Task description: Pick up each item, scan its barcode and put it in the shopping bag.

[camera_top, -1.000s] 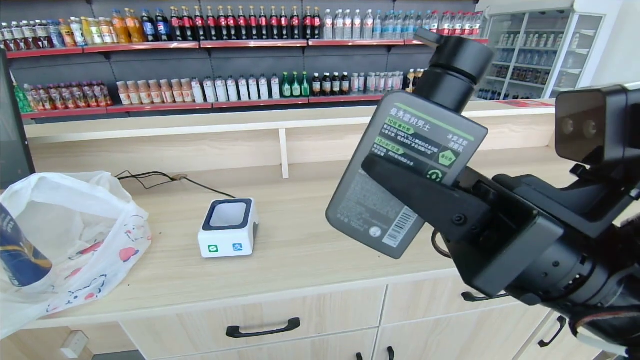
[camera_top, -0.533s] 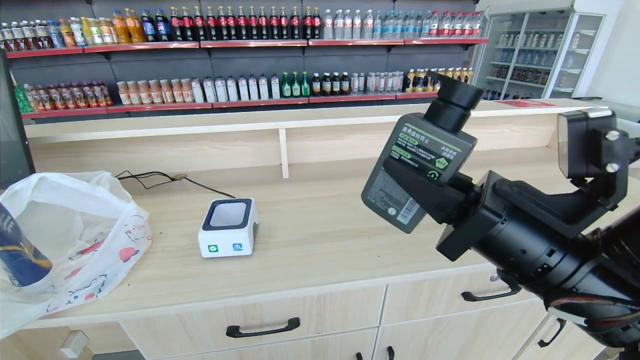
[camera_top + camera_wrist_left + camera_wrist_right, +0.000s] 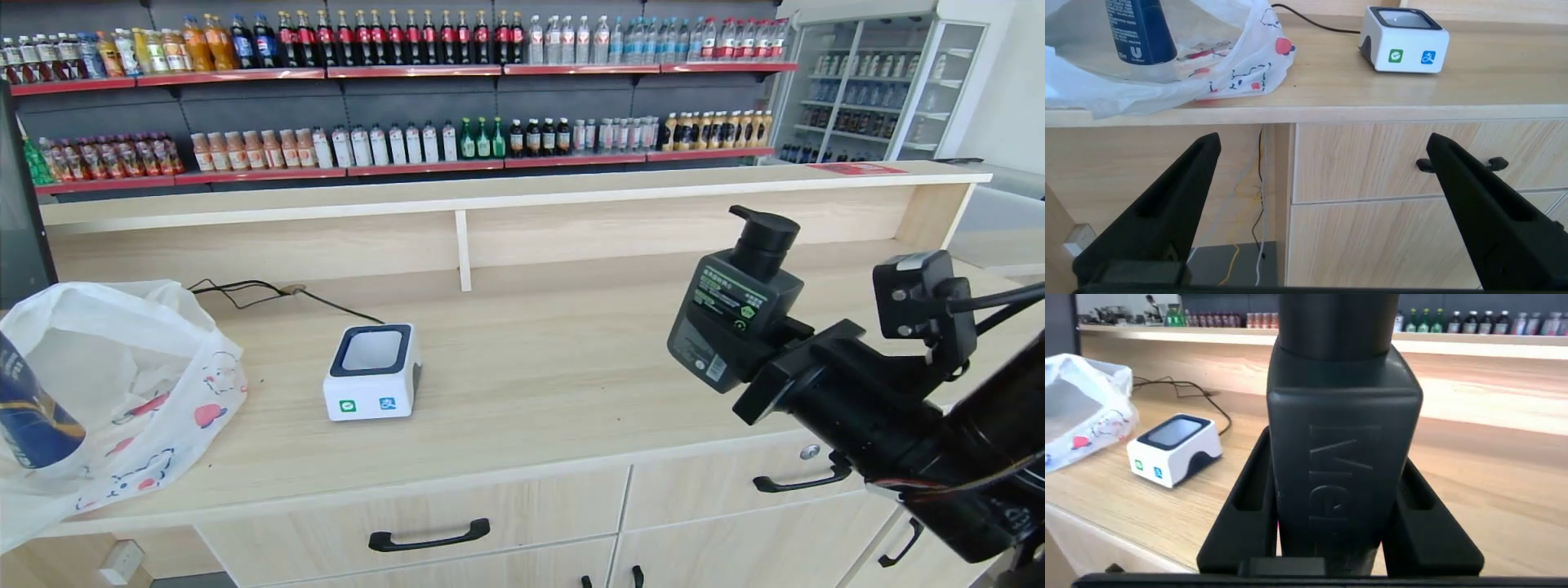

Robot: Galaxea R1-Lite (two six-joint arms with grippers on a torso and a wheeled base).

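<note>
The right gripper [image 3: 1335, 506] has its jaws clamped on either flat side of the dark grey pump bottle [image 3: 727, 318], held tilted above the right end of the counter [image 3: 522, 384]. The near jaw crosses the bottle's middle in the head view, and its pump head is cut off in the right wrist view. Its green-and-white label and corner barcode are too small to read; a second ago the bottle was raised close to the head camera, much larger, with the barcode plain. It now sits lower and farther off. The left gripper [image 3: 1323, 147] hangs in front of the drawers [image 3: 1372, 163], jaws spread wide with nothing between them. On the counter stands the white scanner [image 3: 373, 382], with a green and a blue icon on its front. Left of it, the shopping bag [image 3: 147, 359] is cut off at the edge and half veils a blue container [image 3: 33, 416]. Drink shelves [image 3: 408, 73] line the back wall.
</note>
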